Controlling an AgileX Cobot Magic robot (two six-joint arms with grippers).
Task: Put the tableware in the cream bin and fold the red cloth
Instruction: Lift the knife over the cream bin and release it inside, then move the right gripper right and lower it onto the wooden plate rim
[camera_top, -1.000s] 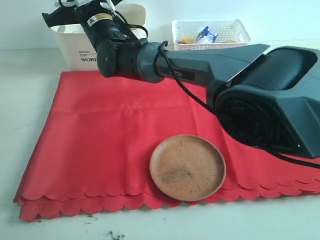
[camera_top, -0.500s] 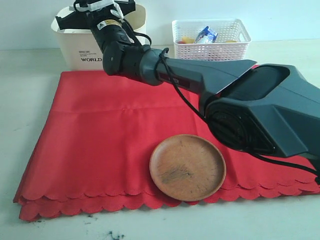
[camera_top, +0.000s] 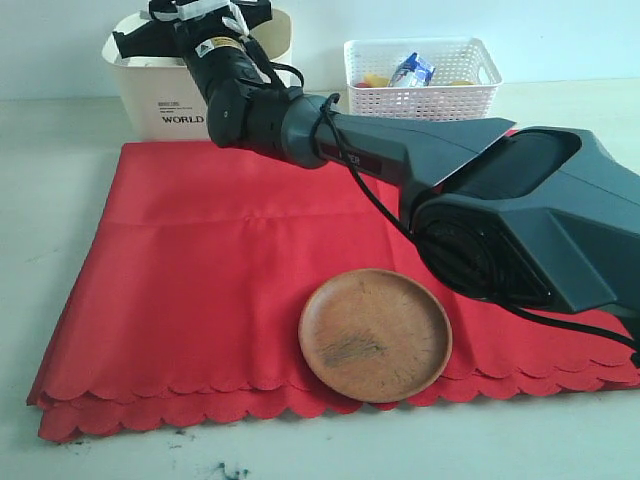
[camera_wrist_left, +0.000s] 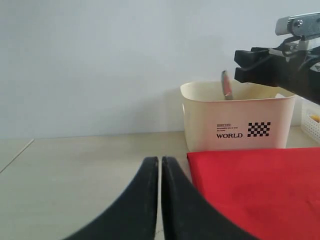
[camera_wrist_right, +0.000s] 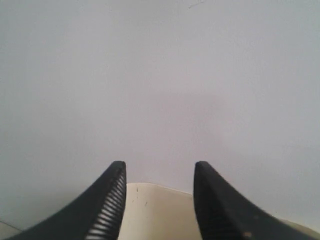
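The round brown plate (camera_top: 375, 335) lies on the red cloth (camera_top: 220, 260), near the cloth's scalloped front edge. The cloth is spread flat in front of the cream bin (camera_top: 160, 100), which the left wrist view also shows (camera_wrist_left: 237, 122). A slim reddish utensil (camera_wrist_left: 226, 85) sticks up out of the bin. My right arm (camera_top: 400, 150) reaches across to the bin, and my right gripper (camera_wrist_right: 159, 167) hangs open and empty over the bin's rim (camera_wrist_right: 155, 210). My left gripper (camera_wrist_left: 160, 161) is shut on nothing, well above the bare table beside the cloth's corner (camera_wrist_left: 255, 185).
A white lattice basket (camera_top: 420, 68) with food items stands at the back, to the right of the bin. The right arm's bulky base (camera_top: 530, 230) overhangs the cloth's right side. A pale wall runs close behind the bin.
The right arm swung its wrist further right and back over the cream bin, then held still. The plate and cloth have not moved.
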